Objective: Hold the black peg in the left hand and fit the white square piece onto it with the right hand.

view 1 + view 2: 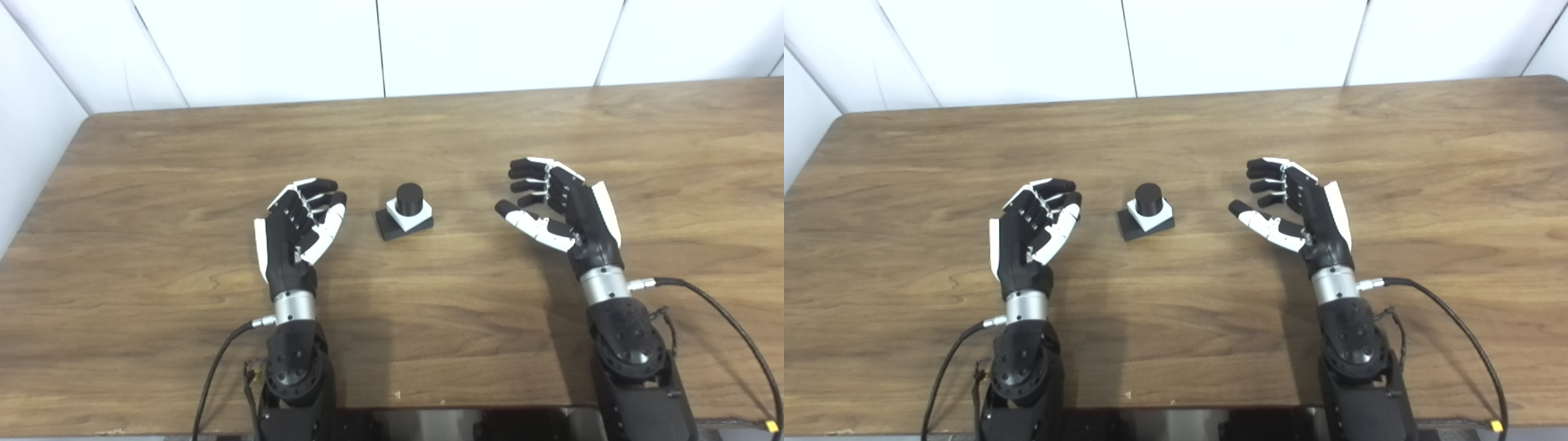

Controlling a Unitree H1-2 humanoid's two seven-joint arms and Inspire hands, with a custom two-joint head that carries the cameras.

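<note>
two empty hands, left hand (297,229) and right hand (566,205) curled, white square piece (409,214) seemingly on cylindrical black peg (409,198)

We see a wooden table (184,153) with rounded corners, set against a white wall (257,49). On it, near the middle, sits a black peg (409,197) on its flat base, with a white square piece (410,213) around it.

Wood-grain tabletop, matt plastic parts, metal wrists

The tabletop (429,141) is brown wood grain with a soft sheen. The black peg (409,199) and white square piece (422,212) look like matt, smooth plastic. Both the left hand (298,229) and right hand (566,208) have black-and-white plastic shells and brushed metal wrist collars.
</note>
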